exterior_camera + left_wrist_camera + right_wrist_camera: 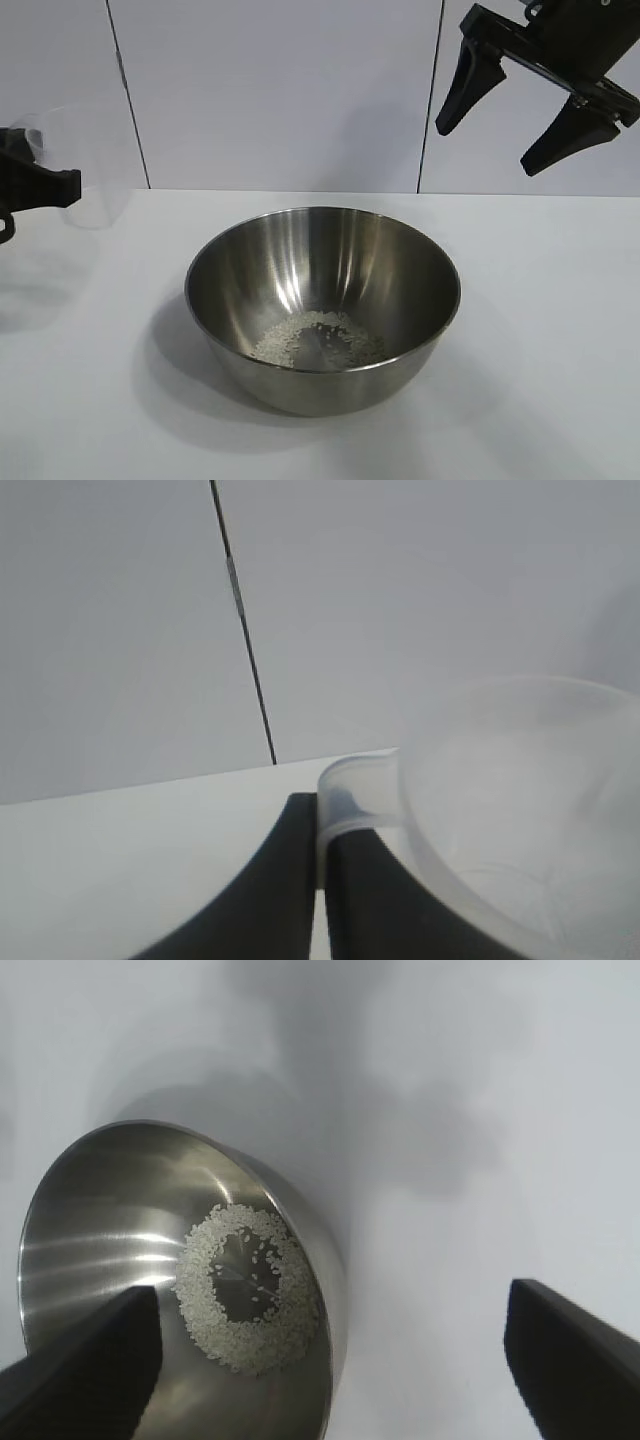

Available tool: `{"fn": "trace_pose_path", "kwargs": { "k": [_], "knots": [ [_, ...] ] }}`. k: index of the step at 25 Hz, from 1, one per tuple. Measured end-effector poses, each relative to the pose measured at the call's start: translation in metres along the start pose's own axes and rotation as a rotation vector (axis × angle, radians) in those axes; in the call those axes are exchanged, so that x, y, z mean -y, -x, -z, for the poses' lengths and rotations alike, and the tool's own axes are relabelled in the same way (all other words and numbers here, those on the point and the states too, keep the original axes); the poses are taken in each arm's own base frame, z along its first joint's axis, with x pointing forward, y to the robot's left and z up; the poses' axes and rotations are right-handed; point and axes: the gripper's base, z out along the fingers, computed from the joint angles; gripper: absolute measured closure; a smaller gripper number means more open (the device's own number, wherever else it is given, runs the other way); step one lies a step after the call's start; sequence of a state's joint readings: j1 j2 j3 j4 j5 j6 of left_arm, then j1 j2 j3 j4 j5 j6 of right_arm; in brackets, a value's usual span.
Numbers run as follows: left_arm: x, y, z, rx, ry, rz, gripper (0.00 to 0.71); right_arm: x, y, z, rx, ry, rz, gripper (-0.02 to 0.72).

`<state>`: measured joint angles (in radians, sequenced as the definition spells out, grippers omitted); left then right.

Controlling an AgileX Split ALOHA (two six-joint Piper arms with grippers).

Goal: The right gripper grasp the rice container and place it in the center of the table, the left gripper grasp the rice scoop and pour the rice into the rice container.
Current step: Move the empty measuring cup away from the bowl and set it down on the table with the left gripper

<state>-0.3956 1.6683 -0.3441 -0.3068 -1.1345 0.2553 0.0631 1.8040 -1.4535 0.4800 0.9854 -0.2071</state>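
The rice container (322, 300) sits mid-tabletop (540, 330) with the rice (318, 340) ringed in its bottom – so the left gripper (40, 185), jaws clamped on the emptied-looking rice scoop (85, 165), hangs off to the side, while the right gripper (520, 105) hovers above with jaws spread, holding nothing

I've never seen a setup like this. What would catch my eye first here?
Most likely the big shiny steel bowl in the middle of the white table, with a ring of white rice at its bottom. Next, the right claw hanging spread open above and behind the bowl at upper right. At the left edge, the left claw is shut on a frosted plastic scoop.
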Motion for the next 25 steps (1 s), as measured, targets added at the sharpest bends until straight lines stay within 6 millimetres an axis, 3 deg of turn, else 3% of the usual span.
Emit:
{"fn": "trace_pose_path", "kwargs": {
  "k": [14, 25],
  "knots": [
    [0.012, -0.049, -0.005, -0.174, -0.1, -0.069, 0.701, 0.0, 0.0, 0.0, 0.005, 0.0, 0.0, 0.065],
    [0.014, -0.055, -0.005, -0.197, -0.107, -0.021, 0.701, 0.0, 0.0, 0.0, 0.005, 0.0, 0.0, 0.065]
  ]
}}
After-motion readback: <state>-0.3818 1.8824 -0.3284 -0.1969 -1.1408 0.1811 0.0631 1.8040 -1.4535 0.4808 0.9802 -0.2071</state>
